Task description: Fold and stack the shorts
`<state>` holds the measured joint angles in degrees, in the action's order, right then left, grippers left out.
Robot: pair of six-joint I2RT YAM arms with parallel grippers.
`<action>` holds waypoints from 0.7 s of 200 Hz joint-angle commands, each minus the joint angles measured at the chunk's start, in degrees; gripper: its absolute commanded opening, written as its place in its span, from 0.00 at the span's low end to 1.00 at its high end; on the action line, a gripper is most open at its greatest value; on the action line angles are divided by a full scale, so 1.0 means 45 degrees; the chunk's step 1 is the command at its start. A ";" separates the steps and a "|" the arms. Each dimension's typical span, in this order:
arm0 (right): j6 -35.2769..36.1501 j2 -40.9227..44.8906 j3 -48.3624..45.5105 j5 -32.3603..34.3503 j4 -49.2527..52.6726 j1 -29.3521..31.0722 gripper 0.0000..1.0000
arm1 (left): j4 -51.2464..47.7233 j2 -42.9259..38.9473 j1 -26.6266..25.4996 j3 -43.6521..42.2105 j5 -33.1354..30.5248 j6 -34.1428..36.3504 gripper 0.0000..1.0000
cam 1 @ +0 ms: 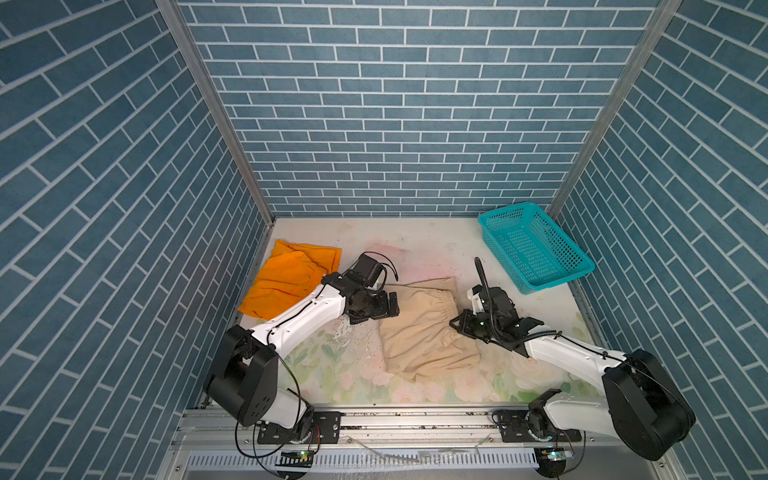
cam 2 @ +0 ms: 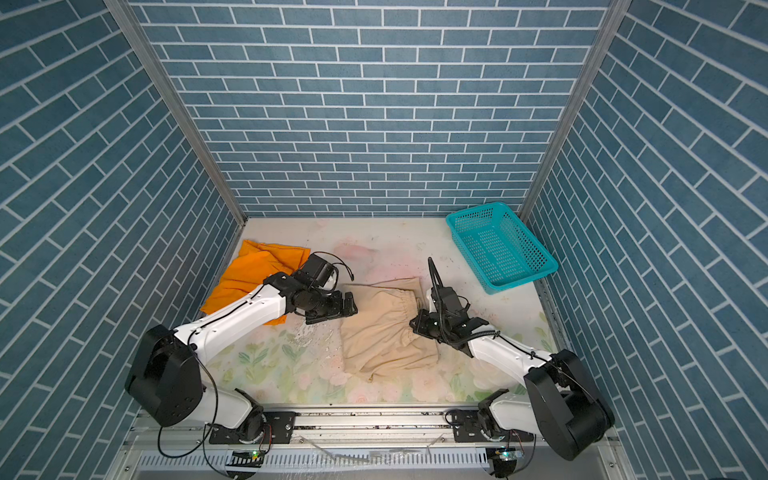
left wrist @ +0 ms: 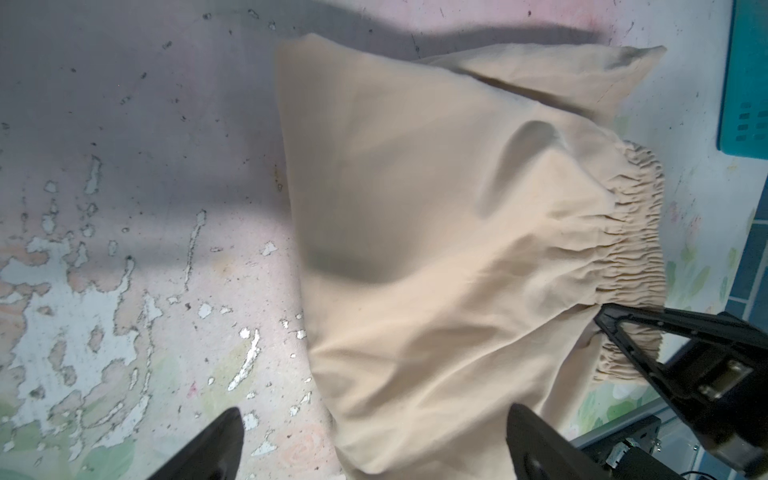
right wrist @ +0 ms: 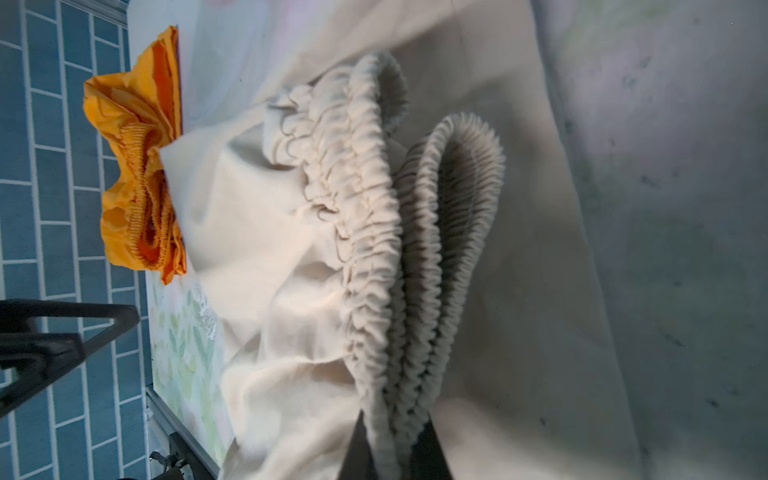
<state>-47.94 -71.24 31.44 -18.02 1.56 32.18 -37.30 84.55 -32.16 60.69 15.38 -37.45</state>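
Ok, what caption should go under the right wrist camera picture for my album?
Right gripper pinches the beige shorts by their gathered waistband; orange shorts lie crumpled near the blue wall.

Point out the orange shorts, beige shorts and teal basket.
orange shorts (cam 1: pixel 282 276): top view, cloth's middle.
beige shorts (cam 1: pixel 415 340): top view, flat cloth beside waistband.
teal basket (cam 1: pixel 536 249): top view, bare mesh floor.

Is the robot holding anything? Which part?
On the right gripper, the jaws pinch the beige shorts by the waistband. The left gripper holds nothing.
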 commanded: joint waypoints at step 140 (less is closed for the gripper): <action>0.2415 0.1667 0.0077 0.1738 0.4586 -0.0082 0.56 | 0.3427 0.3463 -0.0483 0.2287 0.1354 0.1440 1.00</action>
<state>-43.20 -63.16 27.33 -13.87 17.45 32.01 -22.65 99.15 -33.98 67.59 20.80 -32.91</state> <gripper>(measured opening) 0.497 0.996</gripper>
